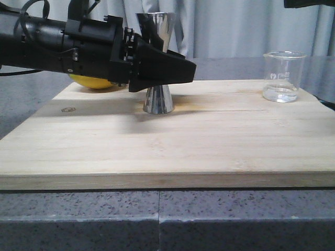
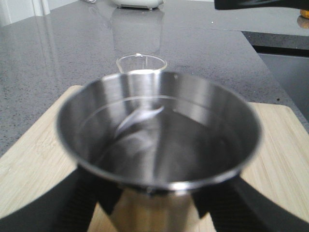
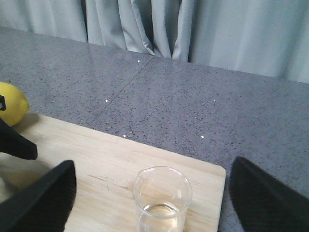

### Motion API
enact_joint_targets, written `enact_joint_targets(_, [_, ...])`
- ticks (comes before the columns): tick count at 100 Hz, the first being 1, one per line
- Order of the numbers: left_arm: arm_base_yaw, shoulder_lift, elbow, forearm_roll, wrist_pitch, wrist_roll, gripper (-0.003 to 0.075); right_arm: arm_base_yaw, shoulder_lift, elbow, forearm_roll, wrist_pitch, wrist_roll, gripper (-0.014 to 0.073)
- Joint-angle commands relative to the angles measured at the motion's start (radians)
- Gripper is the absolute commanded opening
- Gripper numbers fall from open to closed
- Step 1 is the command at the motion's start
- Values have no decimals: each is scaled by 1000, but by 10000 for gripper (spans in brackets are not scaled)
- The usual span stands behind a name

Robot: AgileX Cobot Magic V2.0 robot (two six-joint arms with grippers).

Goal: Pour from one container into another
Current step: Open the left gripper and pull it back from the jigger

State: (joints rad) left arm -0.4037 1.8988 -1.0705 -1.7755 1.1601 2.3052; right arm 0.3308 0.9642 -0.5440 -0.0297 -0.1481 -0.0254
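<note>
Steel double jigger upright on bamboo cutting board, centre-left of front frame; left hand open around its waist, fingers flanking cup in left wrist view; fingers at narrow waist likely set to steady receiver for pour; cup interior appears to hold liquid.
Glass beaker at right rear of board, well apart from jigger, small clear liquid pool at bottom; right hand above it, fingers spread wide either side, not touching; likely pre-grasp alignment.
Lemon behind left arm; grey speckled counter below board.

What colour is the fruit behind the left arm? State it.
Yellow: the lemon shows best in the right wrist view.
</note>
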Motion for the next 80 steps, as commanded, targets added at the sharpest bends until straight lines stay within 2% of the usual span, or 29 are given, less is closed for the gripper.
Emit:
enact_joint_targets(1, [-7,-46,-26,-75,109,-35,479,-6,-18,-38,-9,-73,0,586])
enact_joint_targets(23, [-3,-78,-26,-18,60,-64,479,-6,-18,-38,-9,-67,0,586])
enact_joint_targets(65, [6,-210,-26,240,-179,-302,479,-6,-18,-38,-9,-61,0,586])
enact_joint_targets(80, [16,-262,-26,344,-205,-400,479,-6,-18,-38,-9,-59,0,586])
